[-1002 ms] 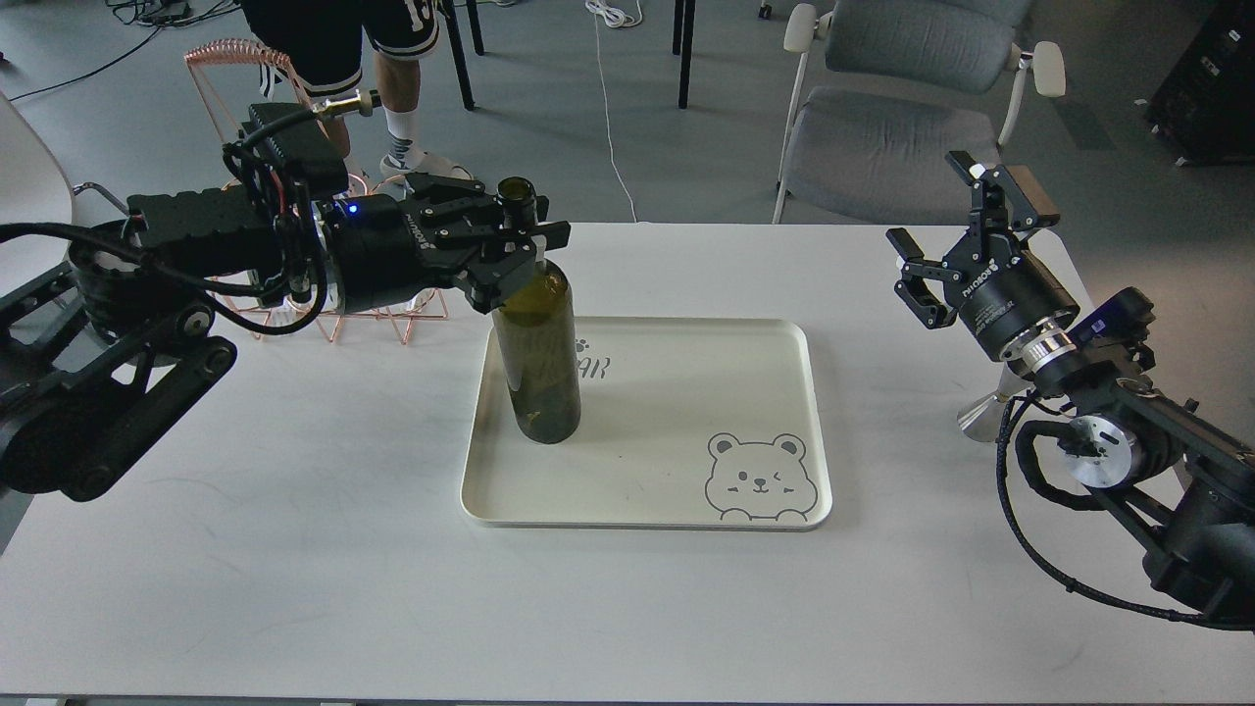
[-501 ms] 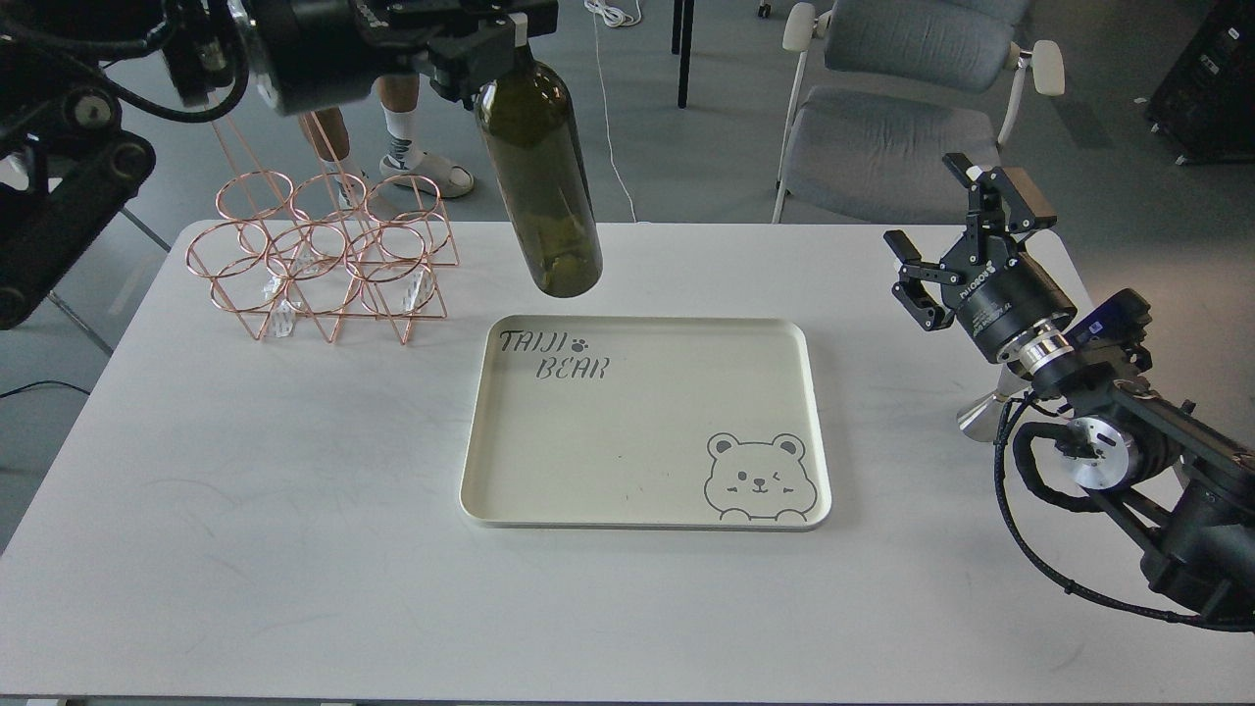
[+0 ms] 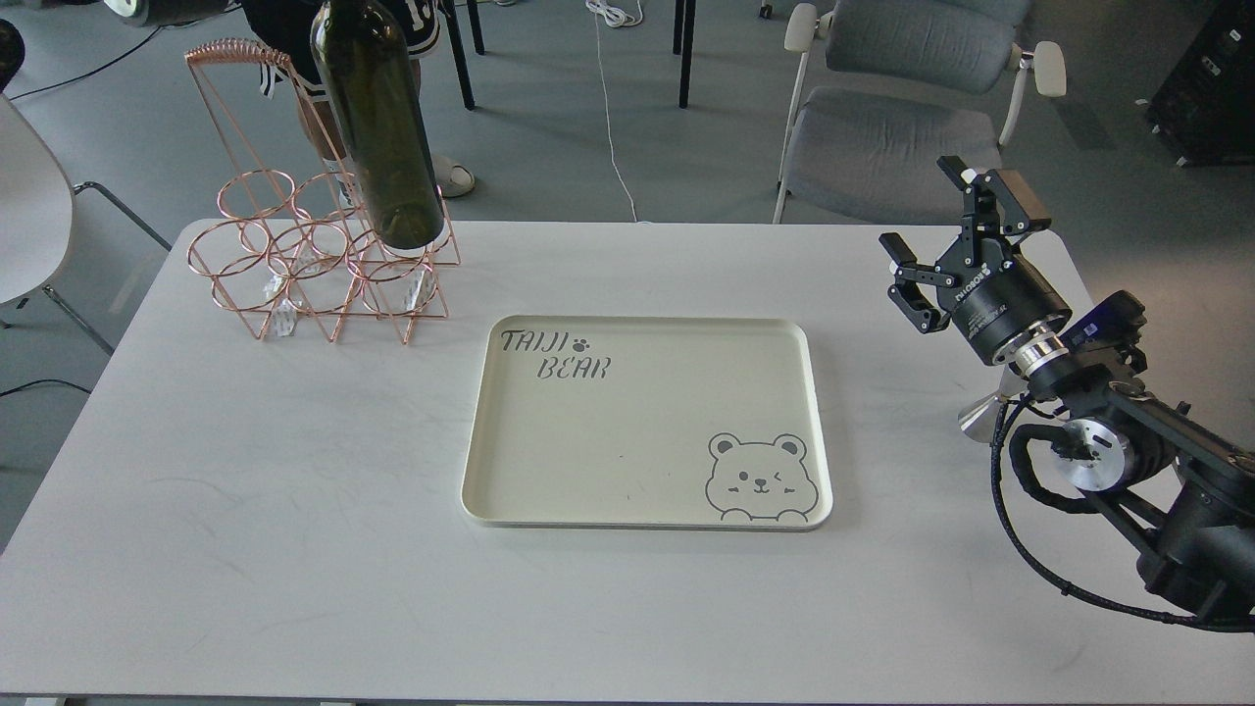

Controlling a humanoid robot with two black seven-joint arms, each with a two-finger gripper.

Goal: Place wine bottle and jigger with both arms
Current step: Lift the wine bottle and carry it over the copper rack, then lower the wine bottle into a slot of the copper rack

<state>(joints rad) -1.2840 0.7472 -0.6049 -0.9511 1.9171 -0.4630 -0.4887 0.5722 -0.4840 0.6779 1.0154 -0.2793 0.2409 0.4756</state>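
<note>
At the right edge of the table (image 3: 294, 549), the right arm (image 3: 1118, 431) reaches in from the lower right with its wrist angled up and toward the table's far side, and the right gripper (image 3: 956, 245) hovers above the surface with its fingers (image 3: 907, 294) spread wide and holding nothing. Just behind that arm, a small shiny piece of the jigger (image 3: 976, 417) shows on the table, mostly hidden by the wrist. The wine bottle (image 3: 377, 127) hangs in the air at the upper left, dark olive-green, unlabelled, tilted slightly, its base over the copper wire rack (image 3: 294, 265); its neck runs out of the top of the view, so the left gripper is out of sight. The cream tray (image 3: 647, 510), printed with a bear, lies mid-table.
</note>
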